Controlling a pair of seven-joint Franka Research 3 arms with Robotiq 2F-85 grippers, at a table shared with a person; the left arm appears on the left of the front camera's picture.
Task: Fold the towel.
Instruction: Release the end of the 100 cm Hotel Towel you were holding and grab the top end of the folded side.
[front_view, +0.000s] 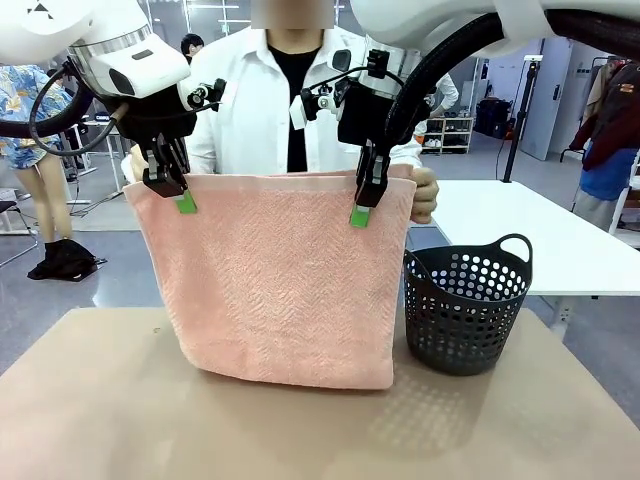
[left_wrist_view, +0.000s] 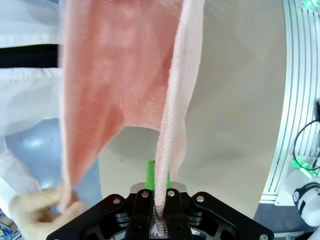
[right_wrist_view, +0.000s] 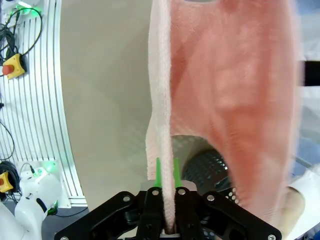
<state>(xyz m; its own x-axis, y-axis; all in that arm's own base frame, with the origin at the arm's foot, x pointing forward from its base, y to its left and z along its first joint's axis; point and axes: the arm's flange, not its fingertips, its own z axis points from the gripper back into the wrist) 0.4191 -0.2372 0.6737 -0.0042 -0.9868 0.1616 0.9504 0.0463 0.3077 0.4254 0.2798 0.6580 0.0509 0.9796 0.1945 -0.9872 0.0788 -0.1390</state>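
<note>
Open table (front_view: 100, 410) front, hanging towel (front_view: 270, 290), basket (front_view: 465, 315) beside

Basket (front_view: 466, 320) beside towel (front_view: 270, 290), right side; open tabletop (front_view: 90, 400) left, front.

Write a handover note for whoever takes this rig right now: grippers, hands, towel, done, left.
Left gripper: shut on the towel, at its near top edge by one corner.
Right gripper: shut on the same edge, by the other corner.
Person's hands: holding the far top edge.
Towel: hangs doubled, fold at the bottom, low at the table; the basket stands on the robot's right of it.
Done: first fold, held in the air.
Left: probably lay it down and fold again.
</note>
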